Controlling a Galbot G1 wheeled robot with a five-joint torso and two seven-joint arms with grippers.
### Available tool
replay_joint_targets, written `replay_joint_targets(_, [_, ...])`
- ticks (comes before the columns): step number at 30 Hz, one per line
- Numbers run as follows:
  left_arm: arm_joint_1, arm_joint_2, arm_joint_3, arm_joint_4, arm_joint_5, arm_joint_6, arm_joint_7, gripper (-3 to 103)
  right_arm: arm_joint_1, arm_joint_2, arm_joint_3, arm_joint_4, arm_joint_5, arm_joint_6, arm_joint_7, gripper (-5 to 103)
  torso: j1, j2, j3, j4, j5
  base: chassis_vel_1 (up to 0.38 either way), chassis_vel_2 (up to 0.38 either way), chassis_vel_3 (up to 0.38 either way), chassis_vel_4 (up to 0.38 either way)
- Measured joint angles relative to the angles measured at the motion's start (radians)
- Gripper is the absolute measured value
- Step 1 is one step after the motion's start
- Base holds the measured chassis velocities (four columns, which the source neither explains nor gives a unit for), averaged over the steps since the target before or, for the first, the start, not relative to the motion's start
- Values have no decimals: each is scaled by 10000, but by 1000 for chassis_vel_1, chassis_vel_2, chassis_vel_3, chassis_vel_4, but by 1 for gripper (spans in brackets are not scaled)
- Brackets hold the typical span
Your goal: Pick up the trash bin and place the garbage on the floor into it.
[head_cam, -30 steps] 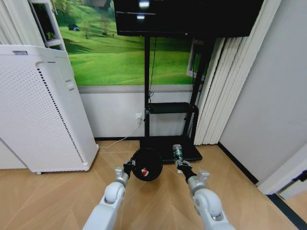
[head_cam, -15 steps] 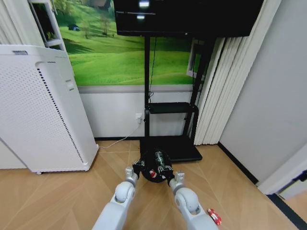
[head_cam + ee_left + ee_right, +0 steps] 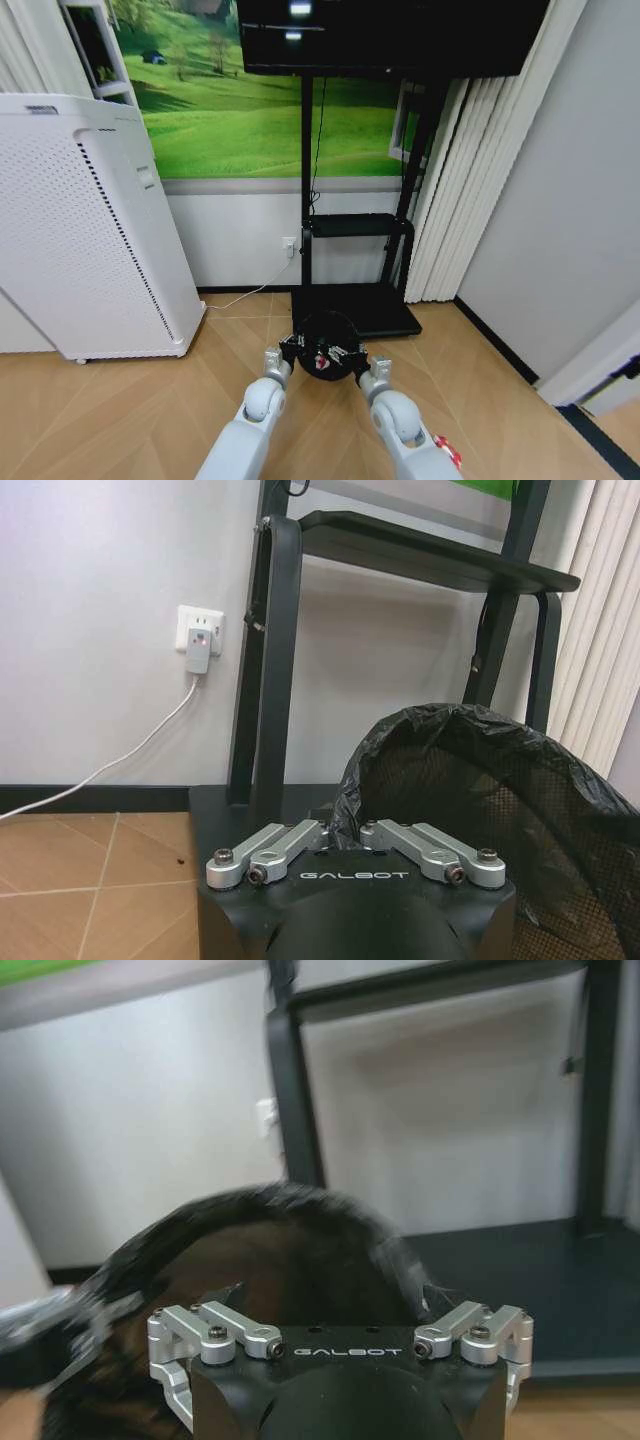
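Observation:
The trash bin (image 3: 322, 336) is a small black round basket lined with a black bag, held off the wood floor in front of me and tipped toward me. My left gripper (image 3: 291, 349) is shut on its rim; in the left wrist view the left gripper (image 3: 342, 825) pinches the bag edge of the bin (image 3: 480, 780). My right gripper (image 3: 346, 357) hangs over the bin's mouth, open and holding nothing; the right wrist view shows that gripper (image 3: 340, 1320) just above the bin (image 3: 270, 1250). A red-and-white bit of garbage (image 3: 322, 362) lies inside the bin. Another red-and-white scrap (image 3: 447, 455) lies on the floor by my right arm.
A tall white perforated appliance (image 3: 90, 230) stands at the left. Right behind the bin is the black TV stand (image 3: 375, 310) with its low base plate and shelf. A white cord (image 3: 240, 298) runs from the wall outlet (image 3: 200, 635). Curtains (image 3: 470, 180) hang at the right.
The right arm carried a small bottle from the right to over the bin; now that gripper is open and the bottle is gone from it. The left arm shifted the bin slightly right.

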Motion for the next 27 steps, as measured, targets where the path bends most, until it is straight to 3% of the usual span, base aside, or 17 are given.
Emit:
replay_joint_targets(8, [301, 263, -432, -260, 17, 11, 12, 7, -447, 20, 1293, 746, 30, 366, 849, 100, 0, 0, 0, -1, -2, 0, 0, 0, 0])
replay_joint_targets(16, [663, 579, -912, -592, -133, 39, 75, 7, -995, -100, 2207, 142, -121, 686, 555, 100, 0, -2, 0, 0, 0, 0, 0, 0, 0])
replay_joint_targets(27, [695, 516, -944, -684, -143, 64, 73, 7, -1129, -56, 2209, -100, -122, 989, 404, 100, 3, -2, 0, 1, -3, -3, -103, 4, 109])
